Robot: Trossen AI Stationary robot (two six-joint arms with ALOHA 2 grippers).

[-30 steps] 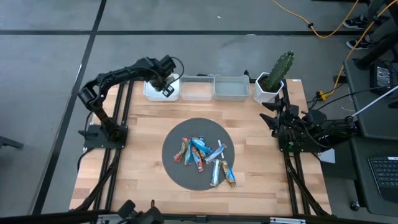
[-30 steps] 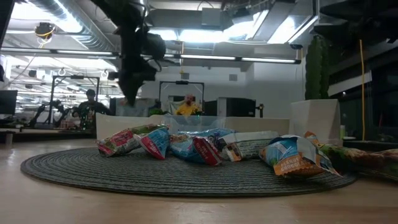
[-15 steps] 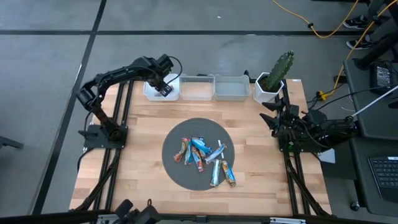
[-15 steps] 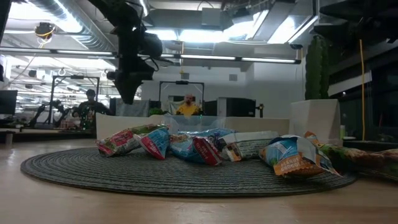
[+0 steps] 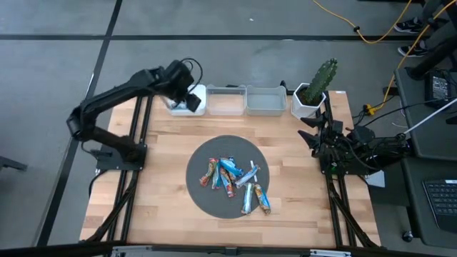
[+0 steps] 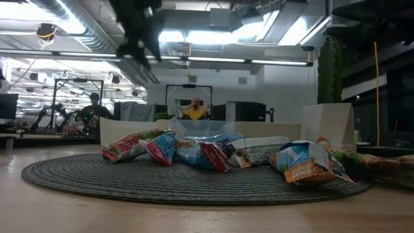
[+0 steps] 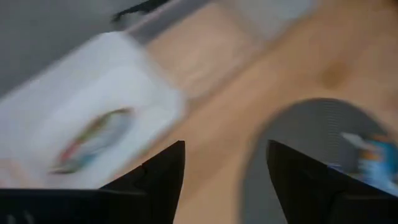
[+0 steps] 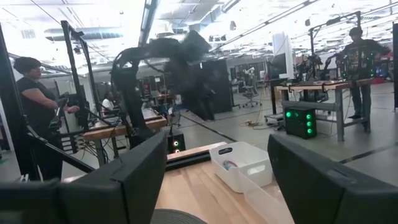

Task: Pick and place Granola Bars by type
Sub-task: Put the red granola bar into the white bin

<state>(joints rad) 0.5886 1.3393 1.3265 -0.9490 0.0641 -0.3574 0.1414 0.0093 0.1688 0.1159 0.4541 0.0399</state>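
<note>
At the far left corner of the slatted wooden table (image 5: 164,171), the left gripper (image 5: 187,98) hangs over the leftmost of three rectangular plastic bins (image 5: 187,102); its two dark fingers (image 7: 165,171) stand apart with nothing between them. In that arm's wrist view one foil-wrapped bar (image 7: 93,138), green, red and silver, lies on the bin's floor. The middle bin (image 5: 226,100) and the right bin (image 5: 265,100) sit side by side along the back edge. Mid-table, a round, ribbed grey woven mat (image 5: 207,196) carries the Granola Bars (image 5: 235,182), a loose heap of crinkled shiny wrappers in blue, red-orange and silver. A cactus in a white pot (image 5: 312,96) stands at the far right corner. The right gripper (image 5: 308,135) rests at the right edge, its fingers (image 8: 323,177) spread and empty.
</note>
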